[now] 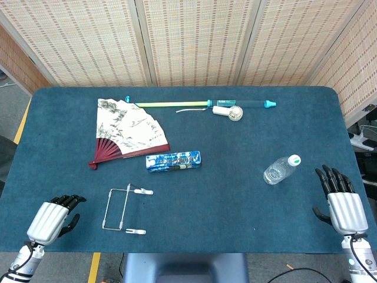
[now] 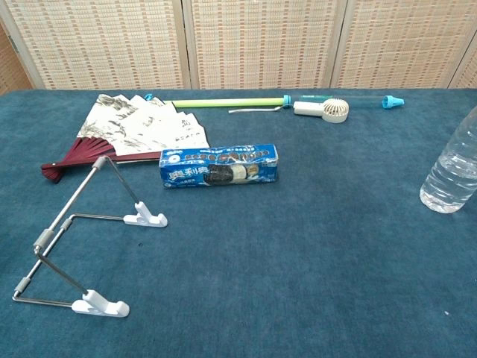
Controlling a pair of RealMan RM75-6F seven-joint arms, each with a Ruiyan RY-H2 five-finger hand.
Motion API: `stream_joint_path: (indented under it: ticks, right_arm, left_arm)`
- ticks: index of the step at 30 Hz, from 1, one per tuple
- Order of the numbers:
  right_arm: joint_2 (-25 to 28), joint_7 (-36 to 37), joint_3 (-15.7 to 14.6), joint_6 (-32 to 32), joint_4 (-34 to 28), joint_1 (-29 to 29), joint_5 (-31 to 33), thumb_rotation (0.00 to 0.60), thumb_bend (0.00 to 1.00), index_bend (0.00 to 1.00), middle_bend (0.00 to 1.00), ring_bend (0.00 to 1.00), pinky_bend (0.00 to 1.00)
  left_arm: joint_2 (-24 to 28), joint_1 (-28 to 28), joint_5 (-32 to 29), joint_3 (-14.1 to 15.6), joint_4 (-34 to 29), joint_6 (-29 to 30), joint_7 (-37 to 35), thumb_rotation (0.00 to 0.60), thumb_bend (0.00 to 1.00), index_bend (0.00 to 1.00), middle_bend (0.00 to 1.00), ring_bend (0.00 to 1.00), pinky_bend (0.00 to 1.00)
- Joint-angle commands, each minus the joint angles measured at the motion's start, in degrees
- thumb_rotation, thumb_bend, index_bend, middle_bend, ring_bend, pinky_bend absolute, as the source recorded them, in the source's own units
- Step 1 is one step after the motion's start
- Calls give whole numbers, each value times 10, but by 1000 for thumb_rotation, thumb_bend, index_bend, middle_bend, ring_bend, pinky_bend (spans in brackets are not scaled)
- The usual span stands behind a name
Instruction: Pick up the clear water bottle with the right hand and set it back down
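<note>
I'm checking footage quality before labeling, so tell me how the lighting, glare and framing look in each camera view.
Head view: even, soft light, faint shadows, sharp across the table; slight highlights on the clear water bottle; both robot hands visible. Chest view: equally even, no harsh glare, but the bottle is cropped at the right edge, and the metal stand looms large in the foreground.

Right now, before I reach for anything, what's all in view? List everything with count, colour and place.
bottle: one, clear with white cap, upright, right side of table, ahead of the right hand
cookie pack: one, blue, centre
fan: one, white paper with dark red ribs, spread open, far left
stick: one, yellow-green and teal, along far edge
handheld fan: one, white, beside the stick
wire stand: one, metal with white feet, near left
table: one, dark blue cloth
left hand: one, silver and black, near left, empty
right hand: one, near right, empty, fingers apart
</note>
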Motion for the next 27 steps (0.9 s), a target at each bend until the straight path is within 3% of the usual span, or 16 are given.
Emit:
stream_joint_path:
  ticks: [1,5,13,20,27]
  right_arm:
    - [-2,-4,0,7,-2,-4,-1,600,116,0,0,0,129]
    - [-10,13,4,28,-17,-16,1,600,115,0,0,0,130]
    - [-41,81,8,54,11,-29,-12,600,116,0,0,0,129]
    - [-115,248,37,115,127,-37,-33,600,116,0,0,0,115]
    - [-113,407,47,51,180,-18,-9,600,115,0,0,0,107]
  left_arm:
    - [0,0,0,0,0,0,-1,600,442,317,359,376,519]
    - [1,1,1,0,-2,3,-4,600,442,318,359,376,519]
    - [-1,-2,1,-2,7,0,-12,600,441,317,360,376,518]
    - [2,1,-1,-1,7,4,-18,600,442,317,360,377,519]
    - [1,2,4,2,0,4,-2,600,441,317,360,376,517]
